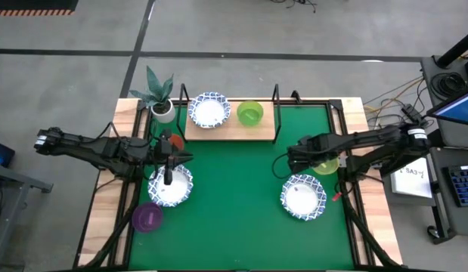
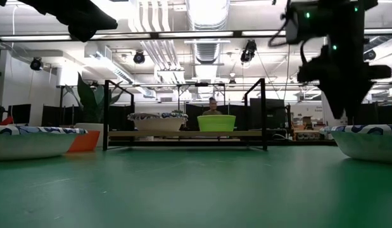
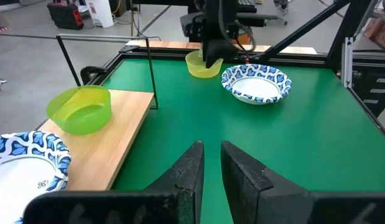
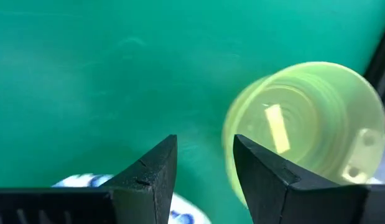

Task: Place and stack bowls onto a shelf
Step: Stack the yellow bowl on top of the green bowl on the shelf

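Start at the left of the bench [image 1: 105, 204]: a purple bowl [image 1: 147, 217] sits near the front edge, and just behind it a blue-patterned bowl [image 1: 172, 187] rests on the green mat [image 1: 234, 204]. Your left hand [image 1: 173, 159] hovers over that bowl's far rim; in its wrist view the fingers [image 3: 186, 171] stand slightly parted with nothing between them. A red bowl [image 1: 173, 141] lies beside it, partly hidden by the arm, and a potted plant [image 1: 159, 94] stands at the back corner.

Move on to the shelf [image 1: 230, 130] at the back middle. It already carries two bowls side by side: a patterned one [image 1: 209, 110] on its left half and a green one [image 1: 250, 112] on its right half. Nothing is stacked there yet.

On the right, your right hand [image 1: 291, 160] hangs above the mat, fingers [image 4: 152, 171] apart and empty, with the yellow-green bowl [image 1: 325, 164] just beside it and mostly under the arm. Another patterned bowl [image 1: 302, 196] sits in front of it, toward the front edge.

So two bowls are placed and five that you can see remain on the mat. You're likely less than halfway, with all the stacking to come.
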Robot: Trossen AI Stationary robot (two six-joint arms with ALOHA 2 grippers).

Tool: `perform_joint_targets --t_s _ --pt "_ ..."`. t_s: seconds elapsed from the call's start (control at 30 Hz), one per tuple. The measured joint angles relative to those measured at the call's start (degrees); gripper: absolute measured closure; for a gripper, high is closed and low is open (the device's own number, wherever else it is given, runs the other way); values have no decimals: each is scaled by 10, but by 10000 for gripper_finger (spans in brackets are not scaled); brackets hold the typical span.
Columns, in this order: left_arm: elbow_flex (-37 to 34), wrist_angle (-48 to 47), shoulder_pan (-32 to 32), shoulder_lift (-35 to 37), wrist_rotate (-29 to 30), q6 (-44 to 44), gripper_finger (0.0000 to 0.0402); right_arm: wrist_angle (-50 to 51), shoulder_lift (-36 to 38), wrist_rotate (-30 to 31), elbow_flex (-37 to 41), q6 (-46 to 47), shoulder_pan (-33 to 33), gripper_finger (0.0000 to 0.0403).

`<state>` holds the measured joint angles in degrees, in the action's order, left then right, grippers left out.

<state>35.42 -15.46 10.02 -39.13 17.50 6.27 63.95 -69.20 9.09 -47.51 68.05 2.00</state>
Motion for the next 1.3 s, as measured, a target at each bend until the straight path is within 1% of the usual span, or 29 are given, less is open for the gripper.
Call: perform_joint_targets --t_s 0.13,0.23,0.4,0.57,0.77,0.83,0.93,1.1,1.3 --pt "0 0 0 0 0 0 365 0 -2 3 22 4 16 255" --pt "0 0 0 0 0 0 365 -2 -2 23 32 11 22 259" --pt "0 1 0 0 0 0 365 -24 -2 36 47 10 23 274" --pt "0 2 0 0 0 0 365 -79 -2 41 74 9 23 310" --pt "0 2 0 0 0 3 365 -120 -2 50 98 3 23 379" --pt "0 2 0 0 0 3 365 -122 -2 51 99 -1 23 389" --pt "0 2 0 0 0 3 365 -119 -2 52 88 -18 23 392" --pt "0 2 0 0 0 3 365 -115 -2 35 40 -74 22 394" --pt "0 4 0 0 1 3 365 -117 -2 -34 -41 -184 1 394"
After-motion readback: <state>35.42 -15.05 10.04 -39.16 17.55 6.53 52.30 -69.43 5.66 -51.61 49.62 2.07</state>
